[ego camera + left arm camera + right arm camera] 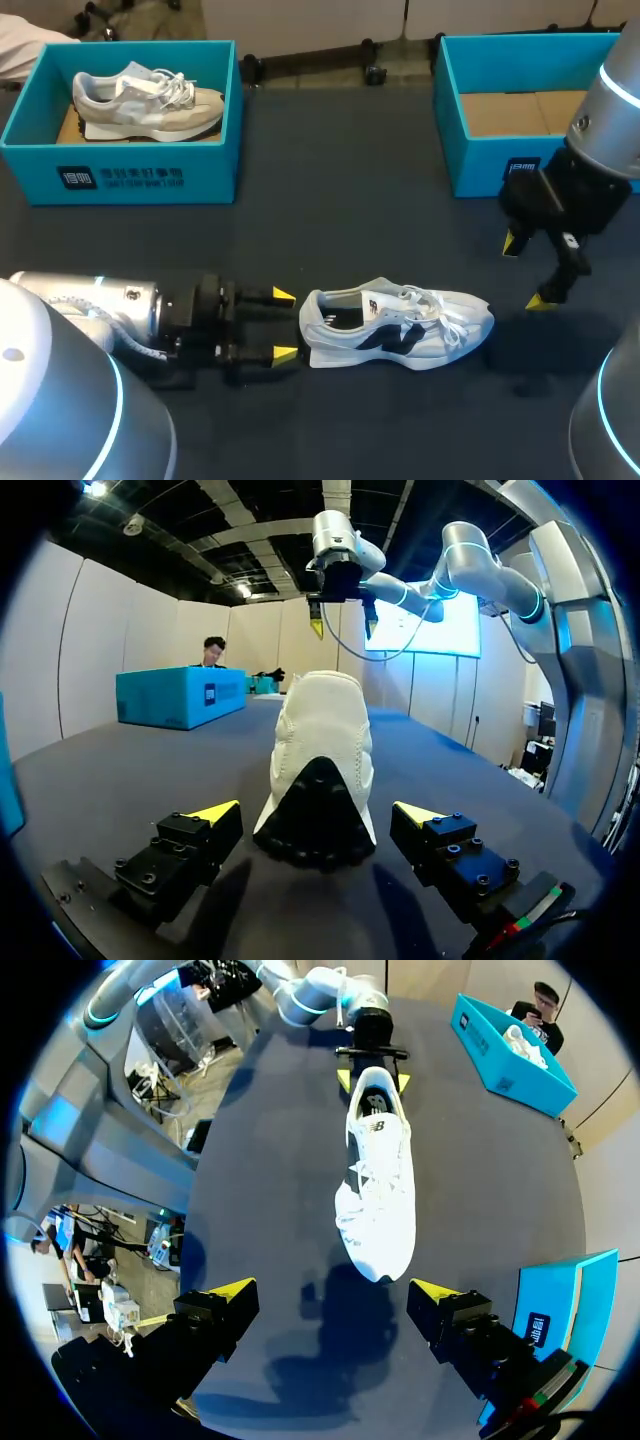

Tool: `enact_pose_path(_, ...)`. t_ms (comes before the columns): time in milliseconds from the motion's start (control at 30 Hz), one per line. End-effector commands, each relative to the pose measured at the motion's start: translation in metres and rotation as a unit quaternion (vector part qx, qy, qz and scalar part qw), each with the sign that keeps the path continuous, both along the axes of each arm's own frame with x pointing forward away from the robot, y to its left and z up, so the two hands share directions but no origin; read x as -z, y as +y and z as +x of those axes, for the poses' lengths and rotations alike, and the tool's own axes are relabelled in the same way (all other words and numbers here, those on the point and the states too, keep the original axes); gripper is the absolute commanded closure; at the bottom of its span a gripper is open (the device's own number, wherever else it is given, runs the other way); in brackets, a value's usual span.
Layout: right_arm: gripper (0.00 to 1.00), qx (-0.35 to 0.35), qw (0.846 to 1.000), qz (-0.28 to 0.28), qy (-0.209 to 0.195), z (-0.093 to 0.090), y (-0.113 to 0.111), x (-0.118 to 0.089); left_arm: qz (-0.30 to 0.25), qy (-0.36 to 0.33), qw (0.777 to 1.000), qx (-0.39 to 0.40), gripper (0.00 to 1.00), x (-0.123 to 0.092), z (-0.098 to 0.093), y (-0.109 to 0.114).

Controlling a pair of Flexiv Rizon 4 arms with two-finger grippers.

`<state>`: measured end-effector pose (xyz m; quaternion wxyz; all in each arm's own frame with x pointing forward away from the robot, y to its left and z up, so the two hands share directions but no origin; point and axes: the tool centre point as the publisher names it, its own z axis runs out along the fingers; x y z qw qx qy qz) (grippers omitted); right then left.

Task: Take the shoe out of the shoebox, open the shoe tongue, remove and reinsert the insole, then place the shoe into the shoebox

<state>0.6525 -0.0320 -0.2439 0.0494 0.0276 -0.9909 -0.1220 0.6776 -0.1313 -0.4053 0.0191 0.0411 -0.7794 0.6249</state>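
A white sneaker with dark side marks (398, 327) lies on its sole on the dark table, toe to the right, outside both boxes. My left gripper (284, 324) is open at its heel, one yellow tip on each side, apparently not touching. From the left wrist, the heel (317, 810) sits just ahead of the open gripper (316, 814). My right gripper (526, 272) hangs open above the table, right of the toe. In the right wrist view the shoe (377, 1170) lies ahead of and below the open gripper (333, 1290). An empty blue shoebox (478, 155) stands at back right.
A second blue shoebox (120, 170) at the back left holds a grey and white sneaker (145, 100). Bare dark table lies between the two boxes and in front of the white shoe.
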Motion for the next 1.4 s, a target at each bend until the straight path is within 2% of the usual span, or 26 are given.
enact_pose_path(33, 0.0, 0.0, 1.0, -0.002, 0.0, 0.001, 0.001, 0.001, -0.001, -0.004, 1.0, -0.003, 0.0, 0.004, -0.002, -0.007)
enact_pose_path(333, 0.0, 0.0, 1.0, -0.002, 0.0, 0.001, 0.001, 0.001, -0.003, -0.004, 1.0, -0.01, 0.0, 0.006, 0.003, -0.012)
enact_pose_path(1400, 0.0, 0.0, 1.0, -0.002, 0.0, 0.001, 0.001, 0.001, 0.005, -0.006, 1.0, -0.013, 0.0, 0.007, 0.001, -0.041)
